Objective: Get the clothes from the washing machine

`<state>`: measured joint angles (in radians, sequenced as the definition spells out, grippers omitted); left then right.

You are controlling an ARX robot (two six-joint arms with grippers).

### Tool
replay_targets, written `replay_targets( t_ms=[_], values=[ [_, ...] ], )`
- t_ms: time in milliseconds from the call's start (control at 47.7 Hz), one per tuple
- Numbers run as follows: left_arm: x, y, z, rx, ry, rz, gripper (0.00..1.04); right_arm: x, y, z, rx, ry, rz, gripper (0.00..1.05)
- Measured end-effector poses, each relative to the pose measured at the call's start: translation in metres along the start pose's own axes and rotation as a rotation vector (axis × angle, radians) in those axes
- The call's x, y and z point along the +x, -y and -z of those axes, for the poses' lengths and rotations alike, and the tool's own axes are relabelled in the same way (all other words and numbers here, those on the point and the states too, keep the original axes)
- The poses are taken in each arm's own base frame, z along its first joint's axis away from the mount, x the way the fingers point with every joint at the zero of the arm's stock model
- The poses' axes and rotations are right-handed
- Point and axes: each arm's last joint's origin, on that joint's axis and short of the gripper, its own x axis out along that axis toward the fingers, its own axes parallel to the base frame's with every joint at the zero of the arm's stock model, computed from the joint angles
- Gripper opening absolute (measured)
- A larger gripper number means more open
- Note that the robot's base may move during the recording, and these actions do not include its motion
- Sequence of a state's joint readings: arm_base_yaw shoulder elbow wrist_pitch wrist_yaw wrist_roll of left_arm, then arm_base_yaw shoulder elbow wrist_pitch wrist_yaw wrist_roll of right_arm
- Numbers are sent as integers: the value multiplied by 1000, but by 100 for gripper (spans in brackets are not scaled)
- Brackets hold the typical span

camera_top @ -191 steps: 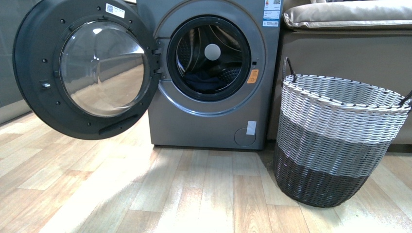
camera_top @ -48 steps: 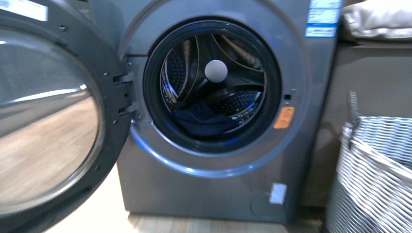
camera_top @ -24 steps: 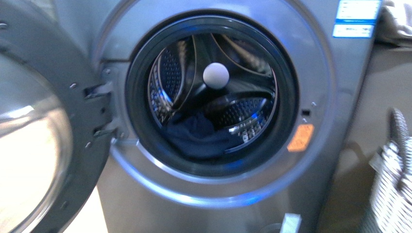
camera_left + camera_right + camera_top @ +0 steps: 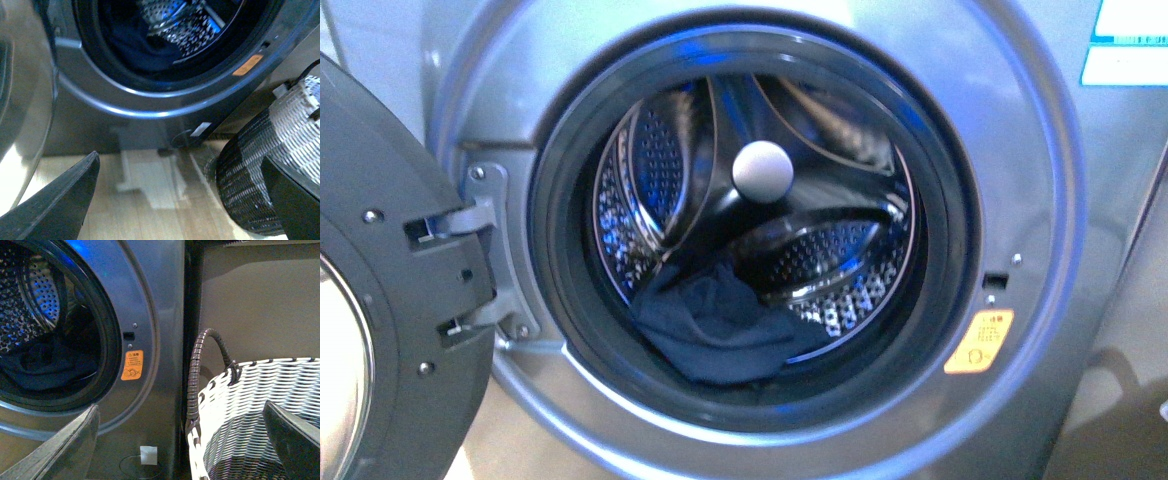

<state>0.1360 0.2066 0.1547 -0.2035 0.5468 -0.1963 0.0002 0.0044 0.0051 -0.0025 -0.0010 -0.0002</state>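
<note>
Step in hand: approach. You are close in on the washing machine [image 4: 1020, 150], and no garment is gripped yet.

- Clothes [image 4: 715, 325]: a dark navy heap low in the drum [image 4: 640, 190], lower centre of the front view, slumped against the black porthole rim. I cannot tell how many pieces it is.
- Door [image 4: 390, 330]: swung wide on its hinge at the left edge of the front view, clear of the opening.
- Left gripper [image 4: 180, 167]: fingers [image 4: 65, 200] spread wide and holding nothing. It looks forward and down, the porthole's lower rim at the top of its view, with the heap just inside.
- Right gripper [image 4: 181, 410]: also fully spread and empty. It sits beside the woven basket [image 4: 240, 385], facing the orange sticker [image 4: 980, 342].

Next move, as I judge it: send one arm through the opening, drop onto the heap and close on a thick fold. The left looks better lined up, but that is a guess. Clear the rubber rim going in, as cloth may drag on it coming out.

Surface and room: pale wood-plank floor [image 4: 150, 210], with the basket standing on it just beside the machine. The front view is soft and blue-tinged, so fine detail in the drum is unreliable.
</note>
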Motion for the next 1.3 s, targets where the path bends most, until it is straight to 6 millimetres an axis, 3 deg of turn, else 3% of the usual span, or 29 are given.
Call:
replay_targets(
  t_ms=[209,419,754,1068,1299],
  values=[
    [16,7,-39,55,72,15,98,0,0,0,0,0,0,97],
    [35,29,-72,114,106,106,98,0,0,0,0,0,0,97],
    [77,65,-97,206,81,253,98,0,0,0,0,0,0,97],
    [143,86,-118,285,51,278,98,0,0,0,0,0,0,97],
    [206,76,-106,312,-50,218,98,0,0,0,0,0,0,97]
  ],
)
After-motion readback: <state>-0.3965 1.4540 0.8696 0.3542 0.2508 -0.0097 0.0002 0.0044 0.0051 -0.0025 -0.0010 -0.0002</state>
